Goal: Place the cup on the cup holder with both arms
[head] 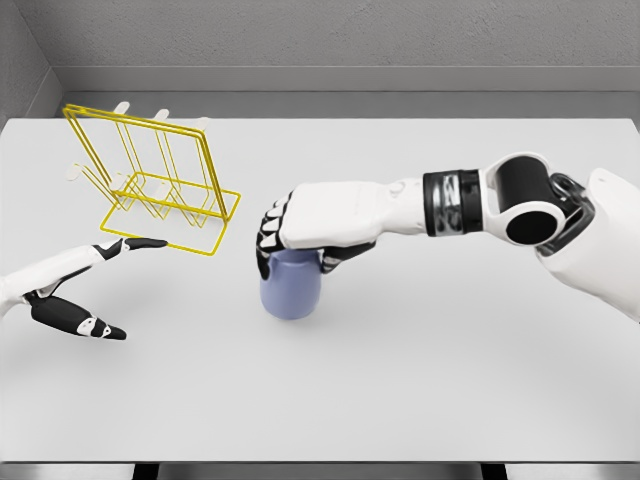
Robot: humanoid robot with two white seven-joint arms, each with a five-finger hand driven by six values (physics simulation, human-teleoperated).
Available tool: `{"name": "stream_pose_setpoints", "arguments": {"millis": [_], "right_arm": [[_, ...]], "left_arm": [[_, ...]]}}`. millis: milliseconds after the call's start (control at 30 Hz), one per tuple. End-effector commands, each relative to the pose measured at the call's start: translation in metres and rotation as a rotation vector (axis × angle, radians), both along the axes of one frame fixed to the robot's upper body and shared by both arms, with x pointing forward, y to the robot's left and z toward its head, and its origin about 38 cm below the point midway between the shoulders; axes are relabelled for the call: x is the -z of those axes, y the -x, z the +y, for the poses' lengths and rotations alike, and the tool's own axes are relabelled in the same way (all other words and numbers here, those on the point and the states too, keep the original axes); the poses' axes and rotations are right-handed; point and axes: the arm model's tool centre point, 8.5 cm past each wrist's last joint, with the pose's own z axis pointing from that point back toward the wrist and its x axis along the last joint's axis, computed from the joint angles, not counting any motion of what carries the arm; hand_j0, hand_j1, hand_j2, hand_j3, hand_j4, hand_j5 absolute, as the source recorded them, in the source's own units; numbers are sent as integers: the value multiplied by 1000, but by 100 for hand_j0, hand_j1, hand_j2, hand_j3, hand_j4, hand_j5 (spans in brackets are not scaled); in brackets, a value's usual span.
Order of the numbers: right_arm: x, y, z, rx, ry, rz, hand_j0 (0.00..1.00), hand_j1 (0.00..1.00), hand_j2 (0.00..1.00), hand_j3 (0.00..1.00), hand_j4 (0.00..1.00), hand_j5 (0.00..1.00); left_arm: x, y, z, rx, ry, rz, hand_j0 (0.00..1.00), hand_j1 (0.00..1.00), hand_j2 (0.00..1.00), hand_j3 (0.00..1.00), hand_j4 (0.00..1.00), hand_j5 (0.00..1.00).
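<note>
The blue cup [290, 287] stands upright near the middle of the white table [430, 380], the right hand [318, 232] clasping its top with curled fingers. The left hand [75, 285] hovers at the left, fingers spread and empty, just near of the yellow wire cup holder [160, 185].

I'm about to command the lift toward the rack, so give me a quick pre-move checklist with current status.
1. Right robot hand curled over the top of the blue cup: ok.
2. Grasp firm enough to lift: cannot tell, the fingers hide the rim.
3. Cup upright on the white table: ok.
4. Left robot hand open and holding nothing, at the table's left: ok.
5. Yellow wire cup holder standing apart from the cup, to its upper left: ok.
6. Nothing lying between cup and holder: ok.
</note>
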Motion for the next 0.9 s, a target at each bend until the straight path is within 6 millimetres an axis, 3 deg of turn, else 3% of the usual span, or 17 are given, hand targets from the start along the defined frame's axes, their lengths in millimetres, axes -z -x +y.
{"name": "stream_pose_setpoints", "arguments": {"millis": [0,467,700,733,767,867], "right_arm": [[1,2,14,-2,-15,25,55,55,55,55,55,55],[-16,8,60,-36,-43,15,55,55,55,55,55,55],[-15,10,66,-45,-36,18,55,55,55,55,55,55],[-13,9,65,-40,-33,17,62,62,62,62,62,62],[-12,4,64,8,-11,-2,100,100,100,100,100,100],[-8,6,66,7,-2,0,100,100,100,100,100,100]], "left_arm": [[-1,0,1,-4,7,2,100,100,100,100,100,100],[-1,0,0,-3,6,2,100,100,100,100,100,100],[-1,0,1,-4,7,2,100,100,100,100,100,100],[-1,0,1,-4,7,2,100,100,100,100,100,100],[-1,0,1,-4,7,2,100,100,100,100,100,100],[-1,0,1,-4,7,2,100,100,100,100,100,100]]}}
